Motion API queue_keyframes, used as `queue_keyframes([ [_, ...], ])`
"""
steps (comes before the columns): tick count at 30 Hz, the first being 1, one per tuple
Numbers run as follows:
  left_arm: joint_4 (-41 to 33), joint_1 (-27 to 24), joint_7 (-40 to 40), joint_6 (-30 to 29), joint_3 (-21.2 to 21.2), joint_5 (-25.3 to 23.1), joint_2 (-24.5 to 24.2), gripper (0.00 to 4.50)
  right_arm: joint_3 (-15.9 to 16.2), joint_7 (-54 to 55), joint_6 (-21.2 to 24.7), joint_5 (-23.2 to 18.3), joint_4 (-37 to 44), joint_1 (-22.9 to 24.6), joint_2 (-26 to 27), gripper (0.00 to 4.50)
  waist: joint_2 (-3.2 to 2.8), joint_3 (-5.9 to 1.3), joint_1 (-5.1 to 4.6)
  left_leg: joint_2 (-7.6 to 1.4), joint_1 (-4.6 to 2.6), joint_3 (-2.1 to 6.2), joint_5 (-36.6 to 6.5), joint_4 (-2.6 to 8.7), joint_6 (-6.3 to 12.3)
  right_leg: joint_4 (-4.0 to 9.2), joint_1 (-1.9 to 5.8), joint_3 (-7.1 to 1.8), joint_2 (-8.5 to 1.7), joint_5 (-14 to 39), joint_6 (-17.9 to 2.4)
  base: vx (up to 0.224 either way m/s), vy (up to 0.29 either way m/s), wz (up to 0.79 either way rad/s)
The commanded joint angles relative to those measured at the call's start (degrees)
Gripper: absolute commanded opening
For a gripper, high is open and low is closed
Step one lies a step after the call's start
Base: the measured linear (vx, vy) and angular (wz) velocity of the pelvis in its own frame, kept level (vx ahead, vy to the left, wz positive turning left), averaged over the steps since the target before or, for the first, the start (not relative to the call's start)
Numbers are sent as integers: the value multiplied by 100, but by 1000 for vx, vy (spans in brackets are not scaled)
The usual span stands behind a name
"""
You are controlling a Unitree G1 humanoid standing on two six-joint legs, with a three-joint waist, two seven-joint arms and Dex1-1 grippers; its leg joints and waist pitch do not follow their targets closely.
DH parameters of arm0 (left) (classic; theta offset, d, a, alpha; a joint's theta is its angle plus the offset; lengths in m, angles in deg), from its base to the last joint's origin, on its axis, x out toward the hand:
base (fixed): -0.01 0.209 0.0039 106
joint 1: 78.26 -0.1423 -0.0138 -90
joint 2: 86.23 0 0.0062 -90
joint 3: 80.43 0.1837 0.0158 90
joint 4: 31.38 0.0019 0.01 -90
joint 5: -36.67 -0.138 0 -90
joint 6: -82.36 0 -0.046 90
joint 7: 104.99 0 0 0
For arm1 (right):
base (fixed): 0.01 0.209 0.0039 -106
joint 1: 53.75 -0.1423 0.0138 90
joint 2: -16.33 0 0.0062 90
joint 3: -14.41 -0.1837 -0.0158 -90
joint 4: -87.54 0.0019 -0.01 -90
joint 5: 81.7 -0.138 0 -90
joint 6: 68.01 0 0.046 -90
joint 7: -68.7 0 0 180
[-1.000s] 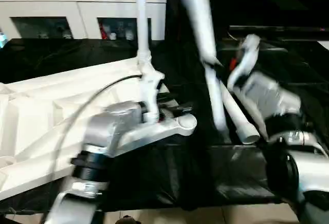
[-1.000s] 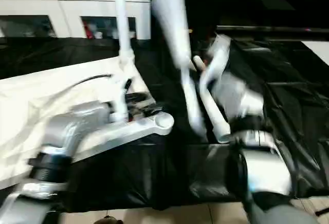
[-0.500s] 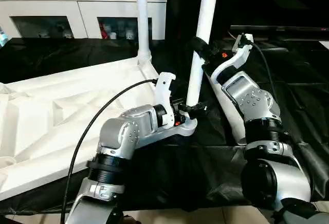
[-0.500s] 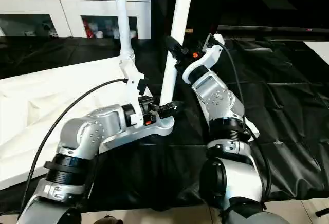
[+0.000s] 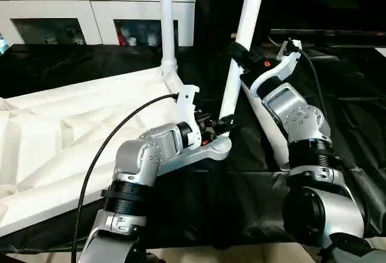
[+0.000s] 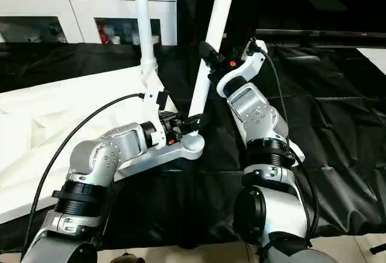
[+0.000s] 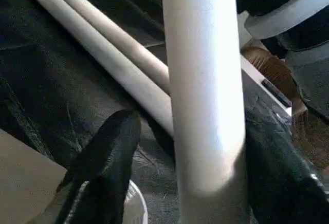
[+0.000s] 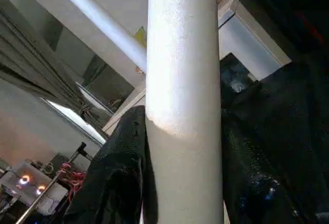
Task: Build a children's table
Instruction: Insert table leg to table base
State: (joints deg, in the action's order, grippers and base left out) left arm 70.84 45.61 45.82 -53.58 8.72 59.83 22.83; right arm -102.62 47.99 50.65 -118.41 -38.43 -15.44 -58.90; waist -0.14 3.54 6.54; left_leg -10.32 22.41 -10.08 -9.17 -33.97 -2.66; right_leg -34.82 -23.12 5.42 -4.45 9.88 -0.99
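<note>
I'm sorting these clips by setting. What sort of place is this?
Probably an indoor room set up as a robot work area, though I can't be sure. A white cabinet with shelf openings holding small items stands at the back, and black sheeting covers the work surface under the table top.

Two upright white legs (image 5: 165,22) and (image 5: 244,40) stand close at upper centre, with a narrow dark gap between. Two loose legs (image 7: 97,44) block the black sheet (image 5: 356,124) at centre right; its far right lies open.
</note>
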Motion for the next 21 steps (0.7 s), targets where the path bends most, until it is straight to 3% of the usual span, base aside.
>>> queue_keyframes([
  [1,24,43,54,47,-12,40,22,260,-26,48,26,-128,196,38,-12,154,-13,-438,3,-280,-126,93,-1240,413,-33,457,301,-304,-451,1363,-920,0,0,0],
  [11,-31,41,78,58,-94,139,28,201,-7,111,-45,-89,108,3,-70,154,-21,-437,-2,-281,-130,94,-1293,418,-59,458,297,-306,-445,1338,-919,0,0,0],
  [13,-20,47,81,55,-119,154,4,165,-5,138,-72,-68,77,-7,-74,154,-28,-439,0,-282,-131,95,-1292,417,-59,460,299,-306,-448,1332,-919,0,0,0],
  [16,-72,36,83,6,-174,228,-25,149,-69,128,-85,-128,9,-28,-68,154,-39,-437,0,-279,-132,99,-1328,419,-75,460,300,-304,-448,1343,-913,0,0,0],
  [17,-109,29,68,-20,-193,261,-47,140,-118,104,-65,-197,1,-30,-59,210,-38,-439,4,-282,-138,99,-1348,422,-73,462,298,-303,-448,1367,-906,0,0,0],
  [21,-146,36,59,-29,-250,318,-110,140,-201,95,-8,-313,4,-23,-56,230,-40,-435,1,-281,-135,97,-1347,424,-66,460,297,-304,-444,1330,-916,0,0,0],
])
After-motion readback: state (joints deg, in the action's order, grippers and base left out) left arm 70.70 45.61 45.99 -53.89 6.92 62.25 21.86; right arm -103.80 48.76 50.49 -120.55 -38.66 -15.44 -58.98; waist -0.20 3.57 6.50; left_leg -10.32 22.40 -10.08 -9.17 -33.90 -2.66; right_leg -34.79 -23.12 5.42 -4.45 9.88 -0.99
